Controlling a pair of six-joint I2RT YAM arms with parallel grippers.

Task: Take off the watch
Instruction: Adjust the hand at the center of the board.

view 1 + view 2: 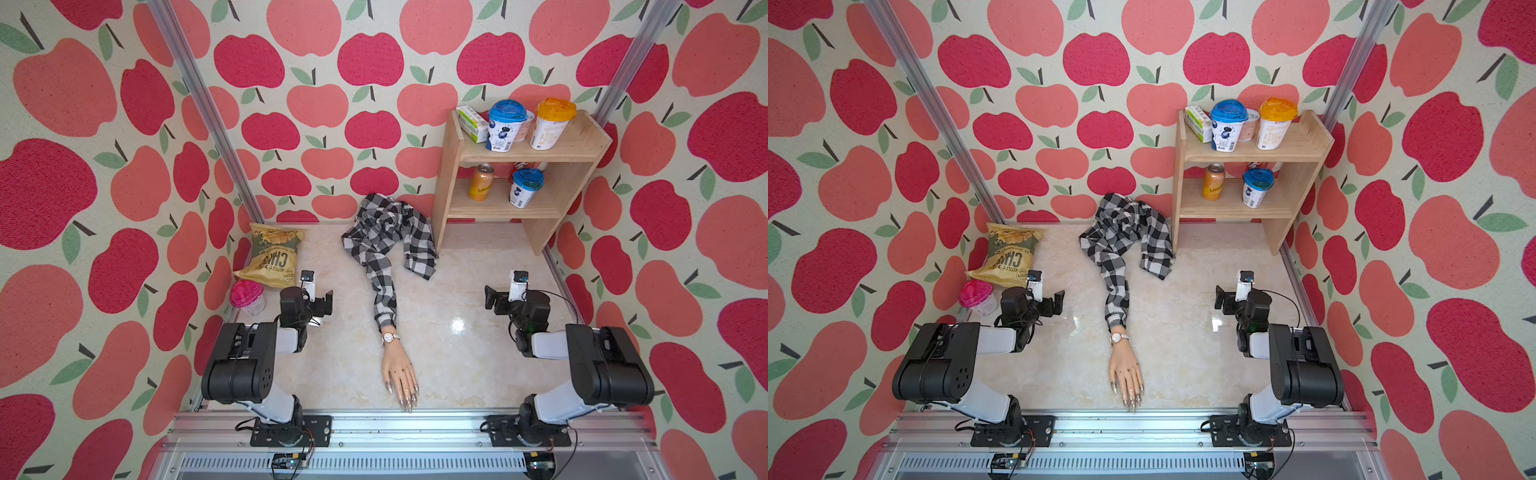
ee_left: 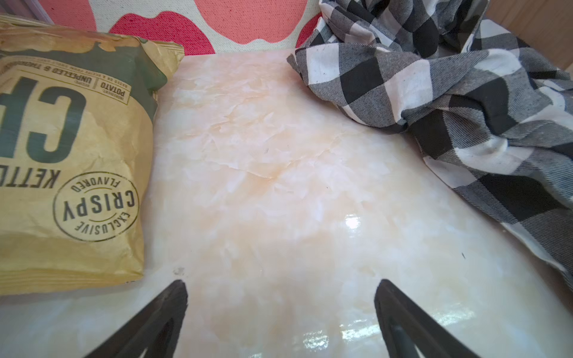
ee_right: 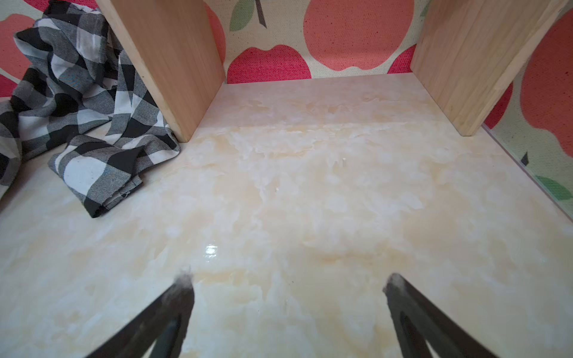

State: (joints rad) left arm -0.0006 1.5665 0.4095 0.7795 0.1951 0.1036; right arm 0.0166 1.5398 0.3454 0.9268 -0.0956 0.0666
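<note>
The watch [image 1: 390,338] is strapped on the mannequin wrist, dial up, between the plaid sleeve [image 1: 384,291] cuff and the mannequin hand [image 1: 400,372], mid surface [image 1: 461,374], visible in both top views. The hand lies flat, fingers toward the robot bases. On one side the left tool [image 2: 280,288] is wide open and empty over bare surface, near the chips bag [image 1: 272,257] and the pink-lidded cup [image 1: 247,296]. On the other side the right tool [image 3: 288,283] is wide open and empty, facing the wooden shelf [image 1: 451,174]. Both are well apart from the watch.
</note>
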